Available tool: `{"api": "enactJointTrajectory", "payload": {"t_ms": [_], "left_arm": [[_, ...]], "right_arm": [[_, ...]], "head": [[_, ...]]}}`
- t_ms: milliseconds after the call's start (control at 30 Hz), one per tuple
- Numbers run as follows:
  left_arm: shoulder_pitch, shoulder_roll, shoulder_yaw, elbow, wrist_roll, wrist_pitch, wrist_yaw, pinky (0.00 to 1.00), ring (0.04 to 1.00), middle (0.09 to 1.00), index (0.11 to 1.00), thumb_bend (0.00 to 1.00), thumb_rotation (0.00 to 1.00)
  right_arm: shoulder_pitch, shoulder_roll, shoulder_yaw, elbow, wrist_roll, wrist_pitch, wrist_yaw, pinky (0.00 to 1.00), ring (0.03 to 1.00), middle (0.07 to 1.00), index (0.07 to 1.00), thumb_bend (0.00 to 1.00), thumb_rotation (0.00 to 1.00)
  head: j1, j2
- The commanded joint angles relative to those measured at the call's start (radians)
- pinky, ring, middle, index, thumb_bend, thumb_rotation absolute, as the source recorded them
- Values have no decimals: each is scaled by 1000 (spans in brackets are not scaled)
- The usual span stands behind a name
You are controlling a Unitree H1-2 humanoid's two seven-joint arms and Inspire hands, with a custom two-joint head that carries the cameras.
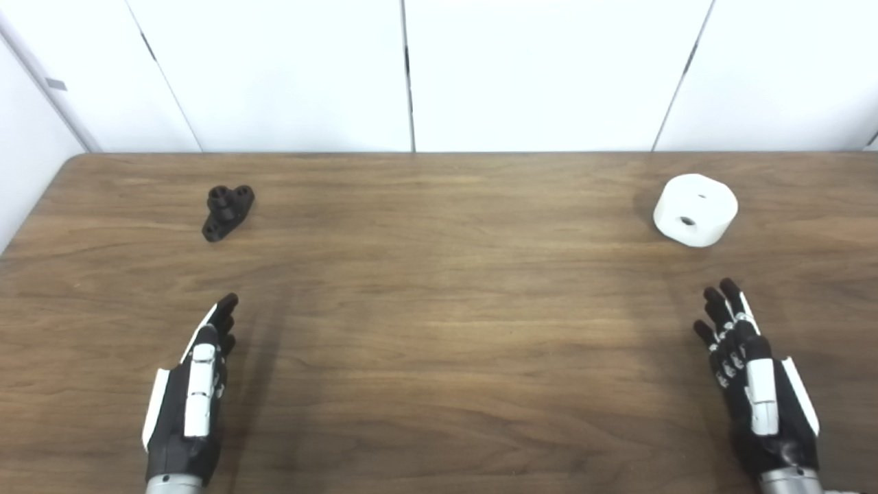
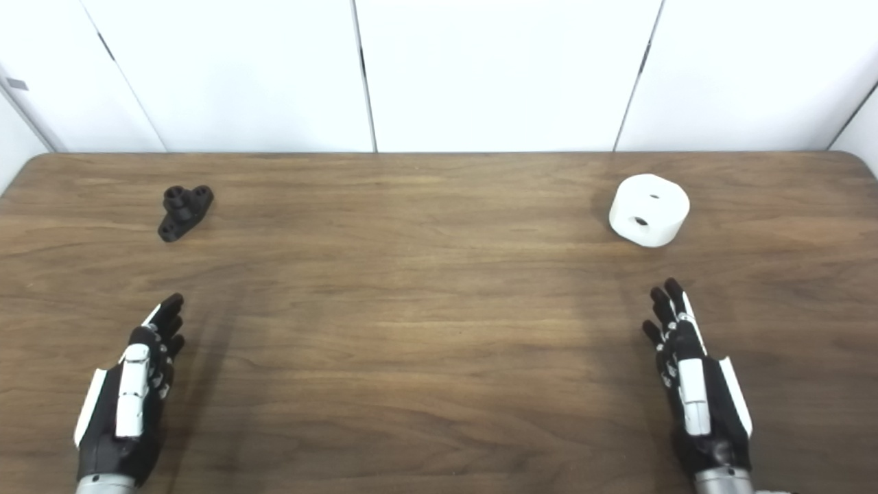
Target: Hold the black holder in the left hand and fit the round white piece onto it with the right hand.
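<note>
White wall panels (image 1: 411, 68) stand behind our wooden table (image 1: 439, 329), which fills the view from edge to edge.

We see our left hand (image 1: 188, 398) at the near left, palm turned inward, fingers (image 1: 223, 319) stretched forward and a little apart, holding nothing. Our right hand (image 1: 758, 384) mirrors it at the near right, fingers (image 1: 720, 309) extended and spread, equally empty. Both are held above the tabletop; neither touches it.

Well ahead of our left hand, almost straight beyond its fingertips, lies the black holder (image 1: 228, 211) on the wood. It is a small dark part with two short round bosses at its far end and a narrower end pointing back toward us, set at a slant.

Ahead of our right hand, slightly to its inner side, sits the round white piece (image 1: 695, 209), a squat drum shape with one small hole in its top face and a darker hole in its side facing us. It rests alone on the table, well apart from the holder, which lies ahead of our left hand.
</note>
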Motion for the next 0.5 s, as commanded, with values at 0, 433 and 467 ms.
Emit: {"api": "enactJointTrajectory", "payload": {"t_ms": [0,433,467], "left_arm": [[-2,-4,2,-12,-2,-35,-2,1000,1000,979,926,442,1000],[-3,-4,2,-18,0,-24,0,1000,1000,984,927,437,1000],[-4,-3,2,-16,-1,-26,-2,1000,1000,983,927,436,1000]], "right_arm": [[5,1,-5,-3,2,-15,-9,1000,1000,975,987,650,1000],[4,-1,-2,1,1,-16,-7,1000,1000,974,986,653,1000],[4,-1,-2,2,2,-17,-6,1000,1000,976,987,650,1000]], "head": [[0,0],[-1,0],[0,-2]]}}
